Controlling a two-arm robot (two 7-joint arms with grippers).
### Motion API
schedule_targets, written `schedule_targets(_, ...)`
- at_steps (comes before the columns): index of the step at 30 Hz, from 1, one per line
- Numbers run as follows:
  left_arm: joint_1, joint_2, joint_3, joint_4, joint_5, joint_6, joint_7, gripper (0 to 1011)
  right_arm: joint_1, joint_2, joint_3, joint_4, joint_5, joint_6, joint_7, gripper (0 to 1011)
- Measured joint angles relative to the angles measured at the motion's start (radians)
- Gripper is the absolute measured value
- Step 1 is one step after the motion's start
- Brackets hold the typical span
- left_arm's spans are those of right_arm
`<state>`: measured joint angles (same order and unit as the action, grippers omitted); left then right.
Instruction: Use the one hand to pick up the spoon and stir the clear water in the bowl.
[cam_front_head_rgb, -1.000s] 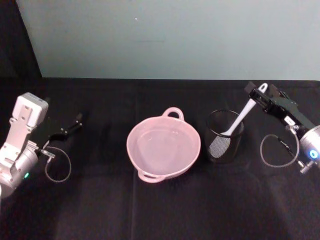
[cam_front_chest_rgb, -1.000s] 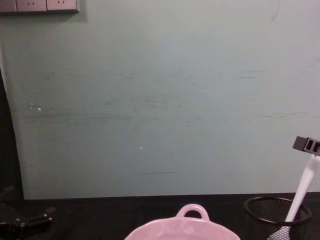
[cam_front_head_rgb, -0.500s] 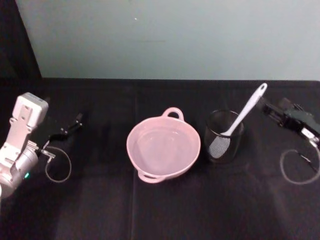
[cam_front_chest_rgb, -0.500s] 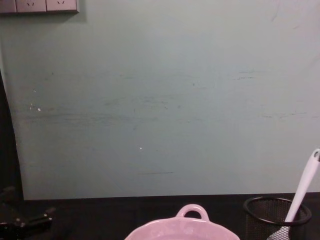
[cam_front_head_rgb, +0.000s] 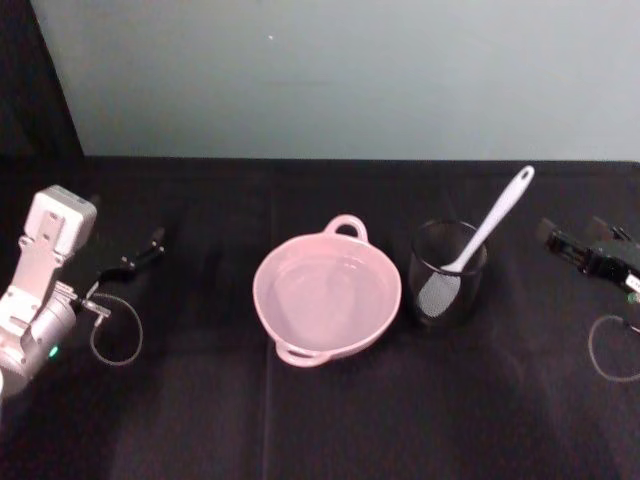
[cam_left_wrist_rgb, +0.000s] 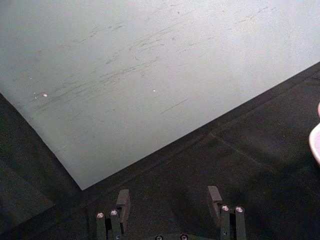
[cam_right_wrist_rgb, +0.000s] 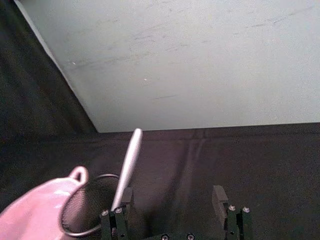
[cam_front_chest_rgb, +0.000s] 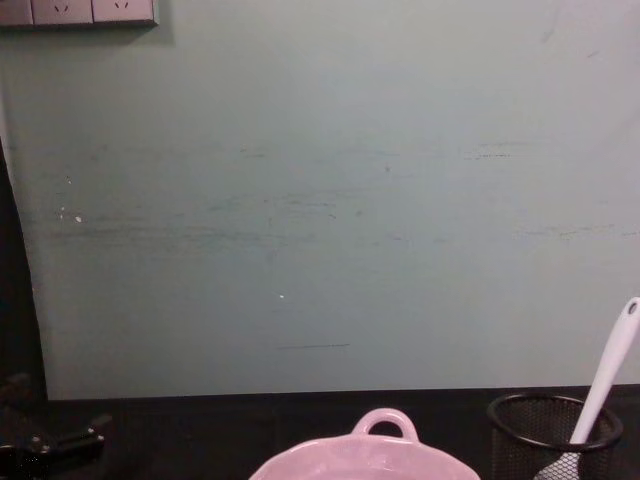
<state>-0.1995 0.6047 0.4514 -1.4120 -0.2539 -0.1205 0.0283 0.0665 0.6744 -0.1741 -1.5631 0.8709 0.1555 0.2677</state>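
Head view: spoon (cam_front_head_rgb: 487, 226) leans handle-up in a mesh cup (cam_front_head_rgb: 448, 272) just right of the pink bowl (cam_front_head_rgb: 327, 294), easy to grab; right gripper (cam_front_head_rgb: 580, 243), open and empty, sits farther right; left gripper (cam_front_head_rgb: 140, 252) open, parked far left.

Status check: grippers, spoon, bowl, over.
Right gripper open, empty, beside mesh cup. Left gripper open, parked far left. Spoon standing in cup, handle leaning out. Bowl centre, water in it, path unobstructed.
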Motion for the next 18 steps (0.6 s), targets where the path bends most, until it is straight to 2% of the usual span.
schedule_targets(1,0.0,0.0,0.0,0.0,0.0,0.0,0.0,1011,0.009,-0.003,-0.006,0.013,-0.013,-0.009,0.002,1002)
schedule_targets(4,0.0,0.0,0.0,0.0,0.0,0.0,0.0,1011,0.06,-0.029,-0.041,0.096,-0.105,-0.09,0.018,1002)
schedule_targets(5,0.0,0.0,0.0,0.0,0.0,0.0,0.0,1011,0.06,-0.029,-0.041,0.096,-0.105,-0.09,0.018,1002)
schedule_targets(6,0.0,0.0,0.0,0.0,0.0,0.0,0.0,1011,0.08,-0.043,-0.056,0.133,-0.145,-0.126,0.021,1002)
schedule_targets(8,0.0,0.0,0.0,0.0,0.0,0.0,0.0,1011,0.101,-0.059,-0.069,0.17,-0.178,-0.16,0.023,1002)
schedule_targets(11,0.0,0.0,0.0,0.0,0.0,0.0,0.0,1011,0.148,-0.092,-0.1,0.238,-0.258,-0.227,0.021,1002)
schedule_targets(14,0.0,0.0,0.0,0.0,0.0,0.0,0.0,1011,0.176,-0.108,-0.118,0.266,-0.305,-0.249,0.008,1002)
schedule_targets(15,0.0,0.0,0.0,0.0,0.0,0.0,0.0,1011,0.194,-0.116,-0.132,0.28,-0.335,-0.247,-0.004,1002)
schedule_targets(17,0.0,0.0,0.0,0.0,0.0,0.0,0.0,1011,0.211,-0.12,-0.147,0.29,-0.363,-0.228,-0.016,1002)
schedule_targets(18,0.0,0.0,0.0,0.0,0.0,0.0,0.0,1011,0.226,-0.123,-0.164,0.295,-0.39,-0.197,-0.027,1002)
